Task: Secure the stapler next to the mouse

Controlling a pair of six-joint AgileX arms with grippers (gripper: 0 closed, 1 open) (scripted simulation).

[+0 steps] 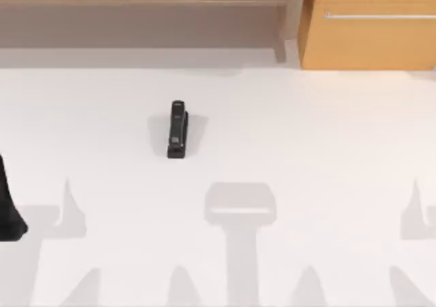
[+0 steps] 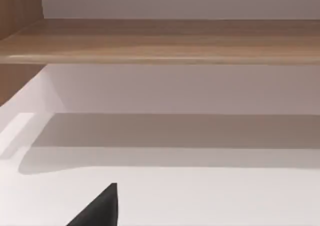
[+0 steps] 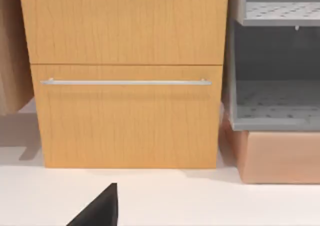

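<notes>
Black stapler [image 1: 177, 129] lies flat on the white table [image 1: 306, 130], long axis running 12 to 6 o'clock, left of table centre, alone with a soft shadow round it. Left arm [image 1: 8, 205] is a dark shape at the table's 9 o'clock edge, well apart from the stapler; can't tell from it how the claw stands. Left wrist view: black finger tip [image 2: 100, 208], wooden shelf [image 2: 165, 40] ahead over the white surface. Right wrist view: black finger tip [image 3: 100, 208], wooden drawer cabinet [image 3: 125, 75] with 1 metal bar handle [image 3: 125, 82], grey perforated rack [image 3: 275, 100] just beside it. In the top view that cabinet [image 1: 368, 24] sits at 1 o'clock. Right claw state can't be told either.
</notes>
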